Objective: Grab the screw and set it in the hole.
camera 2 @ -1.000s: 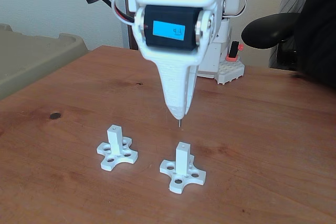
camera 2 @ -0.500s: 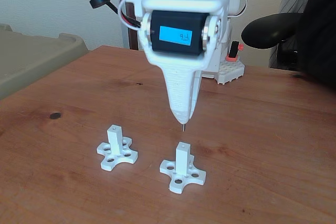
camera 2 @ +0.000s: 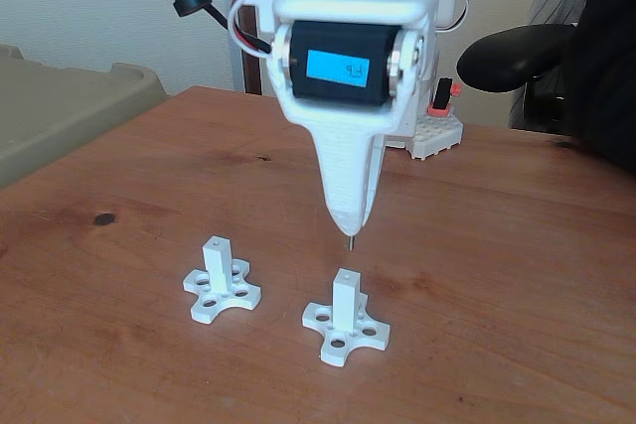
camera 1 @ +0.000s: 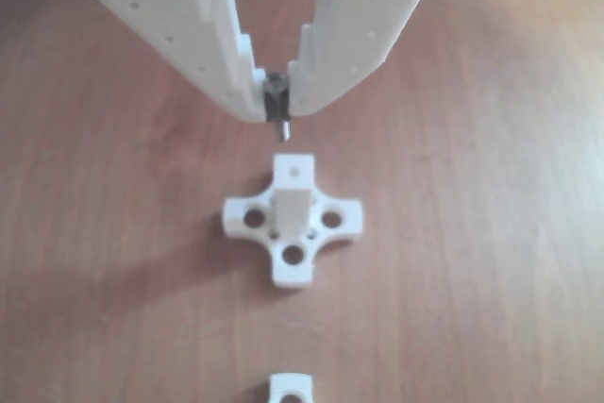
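The screw (camera 1: 277,108) is gripped between the fingers (camera 1: 236,73), tip down, just above the post's hole (camera 1: 296,172); lowering it in is left.

Soft daylight, faint shadows; the other view slightly blurred.

The pincer (camera 1: 279,106) pinches the screw (camera 1: 277,107) upright, just above the white post's hole (camera 1: 295,173).

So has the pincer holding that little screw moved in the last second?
Yes. In the fixed view the pincer has drifted right, so the screw now hangs nearly above the right-hand white post, which stayed put.
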Robot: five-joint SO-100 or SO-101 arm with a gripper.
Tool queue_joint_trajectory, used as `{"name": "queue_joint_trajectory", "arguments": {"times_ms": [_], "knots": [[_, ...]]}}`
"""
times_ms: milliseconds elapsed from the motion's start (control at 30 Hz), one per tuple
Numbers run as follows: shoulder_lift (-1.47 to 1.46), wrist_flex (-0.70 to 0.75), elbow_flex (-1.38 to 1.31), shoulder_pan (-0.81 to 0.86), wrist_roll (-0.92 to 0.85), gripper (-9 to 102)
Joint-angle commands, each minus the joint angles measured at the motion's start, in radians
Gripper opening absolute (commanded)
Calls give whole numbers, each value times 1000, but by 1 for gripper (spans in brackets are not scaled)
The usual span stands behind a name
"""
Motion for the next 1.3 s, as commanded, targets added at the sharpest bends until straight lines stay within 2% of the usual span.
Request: {"name": "queue_joint_trajectory", "arguments": {"times_ms": [0,1267], "knots": [[18,-21,-61,-14,5,-4],[-37,-55,-80,6,0,-4]]}}
